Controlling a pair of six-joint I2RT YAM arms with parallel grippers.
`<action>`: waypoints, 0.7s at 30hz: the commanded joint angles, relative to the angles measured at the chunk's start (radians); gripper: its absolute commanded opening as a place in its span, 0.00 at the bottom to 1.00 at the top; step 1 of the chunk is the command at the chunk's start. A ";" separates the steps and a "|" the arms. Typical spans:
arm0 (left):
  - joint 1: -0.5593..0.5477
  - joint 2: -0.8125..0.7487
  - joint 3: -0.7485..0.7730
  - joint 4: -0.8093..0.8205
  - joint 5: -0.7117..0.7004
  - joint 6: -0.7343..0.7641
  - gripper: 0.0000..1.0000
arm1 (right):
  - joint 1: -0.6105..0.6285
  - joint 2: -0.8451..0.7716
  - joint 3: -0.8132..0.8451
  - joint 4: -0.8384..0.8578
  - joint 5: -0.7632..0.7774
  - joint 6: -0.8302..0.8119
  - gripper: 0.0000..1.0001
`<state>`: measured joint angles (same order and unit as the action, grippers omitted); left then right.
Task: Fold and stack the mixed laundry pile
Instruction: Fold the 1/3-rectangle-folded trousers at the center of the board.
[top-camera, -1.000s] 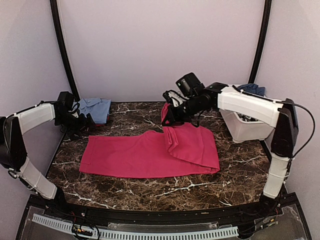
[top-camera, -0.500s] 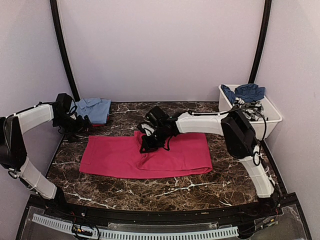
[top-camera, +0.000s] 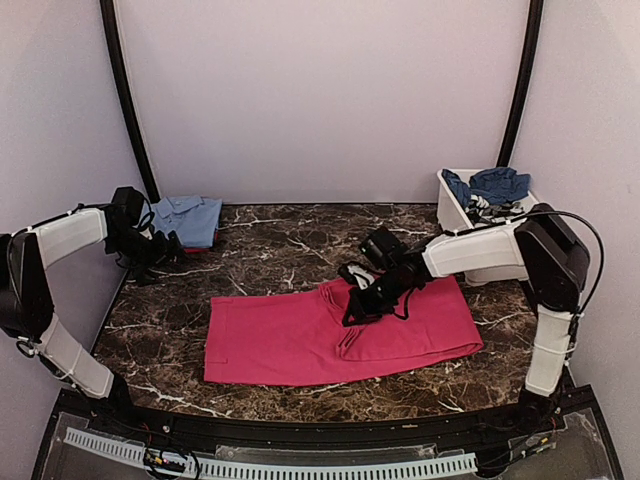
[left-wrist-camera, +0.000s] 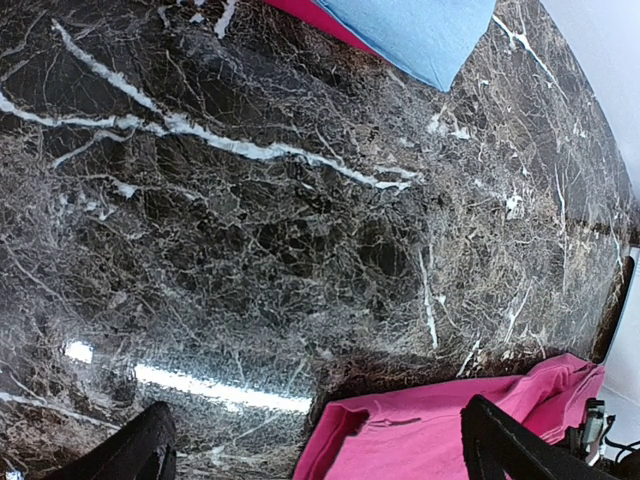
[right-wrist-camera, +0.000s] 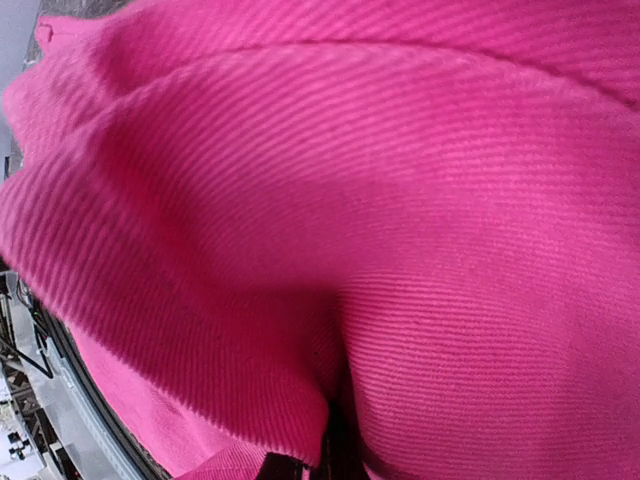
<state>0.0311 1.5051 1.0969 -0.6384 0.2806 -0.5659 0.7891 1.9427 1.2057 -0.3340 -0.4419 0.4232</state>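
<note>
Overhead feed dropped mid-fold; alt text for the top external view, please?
The right fingers pinch a bunched fold of the magenta-pink garment spread on the marble table. The left arm hovers by a folded light blue shirt; a white tub of clothes stands far right.

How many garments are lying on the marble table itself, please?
2: the magenta-pink garment mid-table, and the folded light blue shirt at the far-left corner. A pink edge under that shirt may be a third.

Bright even light, glare on tabletop (left-wrist-camera: 215, 392)
</note>
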 joint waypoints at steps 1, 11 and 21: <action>0.003 -0.035 0.005 -0.022 0.011 0.000 0.99 | -0.005 -0.103 0.040 -0.095 0.049 -0.033 0.00; 0.003 -0.027 0.009 -0.026 -0.003 0.010 0.99 | 0.166 -0.063 0.328 -0.139 0.032 0.040 0.00; 0.007 -0.016 0.006 -0.033 -0.010 0.023 0.99 | 0.244 0.146 0.606 -0.108 -0.025 0.134 0.00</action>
<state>0.0311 1.5051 1.0969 -0.6434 0.2749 -0.5602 1.0100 2.0117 1.7100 -0.4824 -0.4267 0.5087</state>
